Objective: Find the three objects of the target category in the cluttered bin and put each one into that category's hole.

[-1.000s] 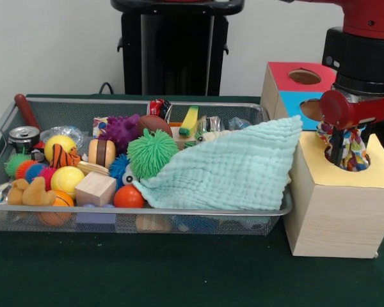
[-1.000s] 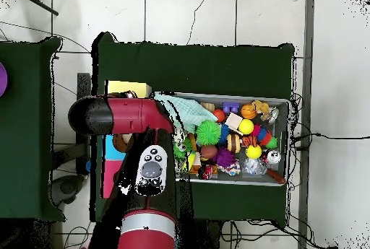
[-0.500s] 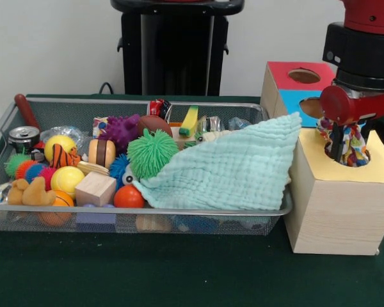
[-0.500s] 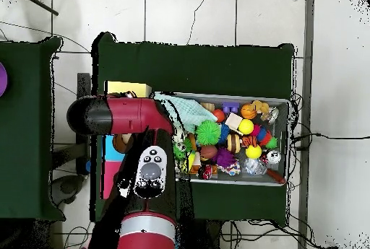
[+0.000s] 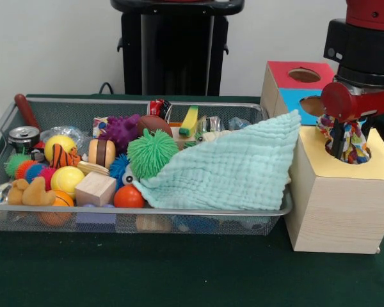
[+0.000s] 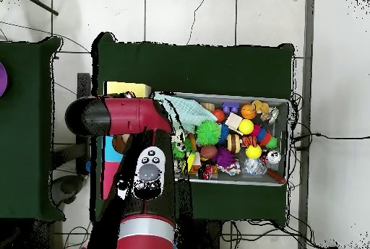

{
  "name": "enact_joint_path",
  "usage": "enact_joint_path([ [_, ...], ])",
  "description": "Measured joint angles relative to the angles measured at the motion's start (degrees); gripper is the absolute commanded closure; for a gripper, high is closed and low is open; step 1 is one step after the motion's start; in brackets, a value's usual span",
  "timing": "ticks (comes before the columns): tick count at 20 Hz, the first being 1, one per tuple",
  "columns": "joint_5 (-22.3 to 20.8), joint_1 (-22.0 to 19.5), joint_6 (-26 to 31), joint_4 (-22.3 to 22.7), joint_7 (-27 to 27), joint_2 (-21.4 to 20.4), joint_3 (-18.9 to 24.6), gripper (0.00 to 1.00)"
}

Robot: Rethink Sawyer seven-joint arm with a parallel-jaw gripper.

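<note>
Pincer (image 5: 339, 148) at 3 o'clock of the front view, down in the hole of the yellow-topped box (image 5: 336, 208), among a colourful patterned cloth (image 5: 353, 146); apart or together, cannot tell. Patterned cloth partly inside the hole. Bin (image 5: 51, 115) at 9 o'clock, crammed with toys. Mint cloth (image 5: 233, 171) draped over its right end, touching the box.
</note>
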Motion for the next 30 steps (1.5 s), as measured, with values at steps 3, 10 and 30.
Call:
enact_joint_path([
  [3, -0.1, 0.0, 0.0, 0.0, 0.0, 0.0, 0.0, 0.0],
  [10, -0.2, 0.0, 0.1, 0.0, 0.0, -0.1, 0.0, 0.0],
  [30, -0.4, -0.4, 2.9, 0.8, 0.0, -2.1, 0.4, 0.0],
])
